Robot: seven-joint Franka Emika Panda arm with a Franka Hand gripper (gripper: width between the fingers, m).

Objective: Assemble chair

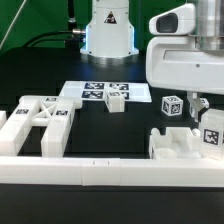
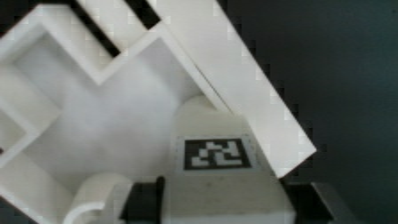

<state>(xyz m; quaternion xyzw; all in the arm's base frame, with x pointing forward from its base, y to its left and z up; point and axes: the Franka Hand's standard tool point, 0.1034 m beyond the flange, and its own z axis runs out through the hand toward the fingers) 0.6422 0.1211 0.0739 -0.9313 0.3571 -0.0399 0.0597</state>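
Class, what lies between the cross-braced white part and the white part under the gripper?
Mostly bare black table, as the exterior view shows.

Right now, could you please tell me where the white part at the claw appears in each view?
Exterior view: the part lies low at the exterior view's right, under the claw.
Wrist view: the part fills the lower middle of the picture, one end between the claw fingers.
Shared landmark: its tag, the same tag in the wrist view.

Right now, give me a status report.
Gripper shut on tagged part. Other parts loose on table. Nothing seen blocking.
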